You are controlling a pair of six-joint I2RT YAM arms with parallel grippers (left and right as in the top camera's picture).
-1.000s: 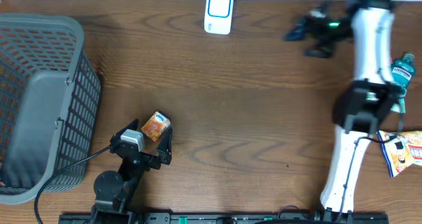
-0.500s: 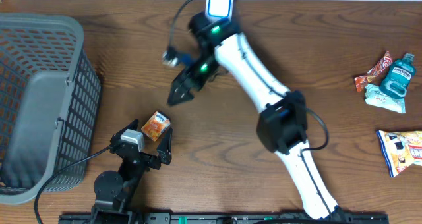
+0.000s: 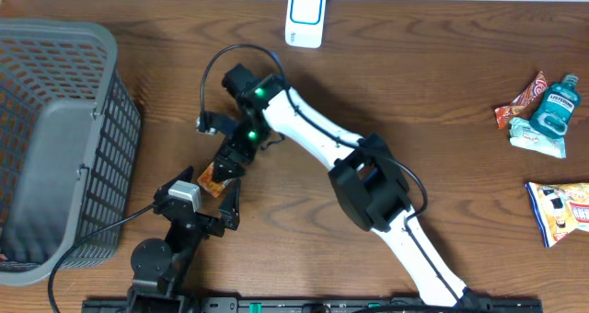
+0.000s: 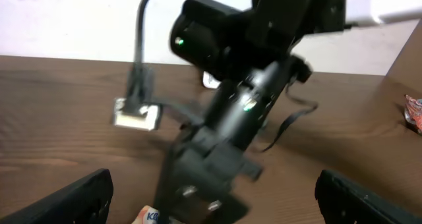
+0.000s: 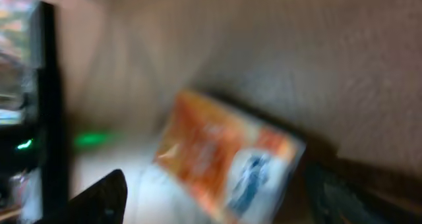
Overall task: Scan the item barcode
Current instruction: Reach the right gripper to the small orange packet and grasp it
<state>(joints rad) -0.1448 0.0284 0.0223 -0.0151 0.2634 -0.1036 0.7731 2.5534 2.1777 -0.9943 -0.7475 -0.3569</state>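
Orange foil marks the item.

**Overhead view:** The tissue packet [image 3: 217, 178] lies on the wooden table [image 3: 405, 92] at the front left. It sits well below the spread fingers of the left gripper [image 3: 208, 188], which does not grip it. The right arm [image 3: 313, 143] stretches across the table, and the right gripper [image 3: 225, 163] is set over the packet's far edge. The white scanner [image 3: 306, 16] stands at the far edge, well apart from the packet. A grey basket [image 3: 55, 138] stands at the left.

**Left wrist view:** This gripper's own fingers [image 4: 72, 199] stand wide apart with nothing held. The right arm's dark wrist fills the middle. Beneath it, a sliver of the packet [image 4: 149, 216] shows at the bottom edge.

**Right wrist view:** The picture is heavily blurred. The packet [image 5: 227, 161] lies between this gripper's two dark fingers [image 5: 99, 197], which stand apart on either side. Contact cannot be confirmed.

**Assessment:** The step in hand is picking up the item, and scanning has not begun. The next move calls for:
- bringing the jaws together squarely on the packet's edges;
- lifting it clear of the left fingers;
- carrying it to the scanner with the barcode facing it.

The barcode's location is not visible.
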